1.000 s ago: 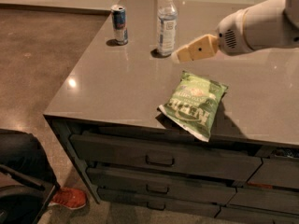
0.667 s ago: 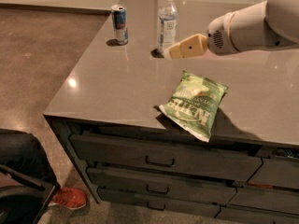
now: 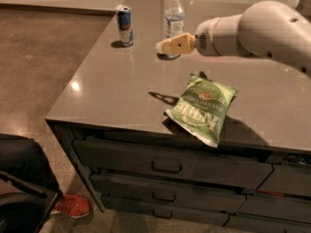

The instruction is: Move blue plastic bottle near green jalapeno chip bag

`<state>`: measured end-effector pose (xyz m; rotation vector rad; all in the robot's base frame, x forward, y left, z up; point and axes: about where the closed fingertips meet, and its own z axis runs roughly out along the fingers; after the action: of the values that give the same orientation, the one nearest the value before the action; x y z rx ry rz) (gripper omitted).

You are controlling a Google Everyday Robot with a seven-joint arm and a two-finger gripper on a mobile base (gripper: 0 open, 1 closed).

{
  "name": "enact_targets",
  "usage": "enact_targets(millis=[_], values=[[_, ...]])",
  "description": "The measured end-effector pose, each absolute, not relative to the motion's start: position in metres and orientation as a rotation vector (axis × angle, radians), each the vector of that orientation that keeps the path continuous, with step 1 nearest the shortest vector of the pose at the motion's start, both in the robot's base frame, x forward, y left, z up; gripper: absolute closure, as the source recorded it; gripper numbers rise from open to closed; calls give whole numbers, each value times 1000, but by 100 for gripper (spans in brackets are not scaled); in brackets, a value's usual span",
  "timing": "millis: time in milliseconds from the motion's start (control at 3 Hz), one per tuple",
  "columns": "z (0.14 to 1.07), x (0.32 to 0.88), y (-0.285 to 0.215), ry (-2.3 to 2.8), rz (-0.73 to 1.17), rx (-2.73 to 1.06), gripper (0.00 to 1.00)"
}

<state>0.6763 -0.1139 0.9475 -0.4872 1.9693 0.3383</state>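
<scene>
The blue plastic bottle (image 3: 174,16), clear with a white cap and pale label, stands upright at the far middle of the grey counter (image 3: 121,81). The green jalapeno chip bag (image 3: 203,108) lies flat near the counter's front edge, right of the middle. My gripper (image 3: 163,46) hangs above the counter just in front of the bottle's base, hiding its lower part. Its tan fingers point left, and it is some way behind and left of the bag.
A short blue-and-silver drink can (image 3: 125,25) stands at the far left of the counter. Drawers (image 3: 165,166) run below the front edge. A person's dark-clad leg and orange shoe (image 3: 73,206) are on the floor at the lower left.
My gripper and arm have moved left in the picture, from right of the bottle to just in front of its base. The bottle, can and bag have not moved.
</scene>
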Motion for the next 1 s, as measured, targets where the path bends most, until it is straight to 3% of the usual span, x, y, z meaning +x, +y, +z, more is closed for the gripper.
enact_targets(millis=[1000], values=[[932,774,-108,1910,303,-427,0]])
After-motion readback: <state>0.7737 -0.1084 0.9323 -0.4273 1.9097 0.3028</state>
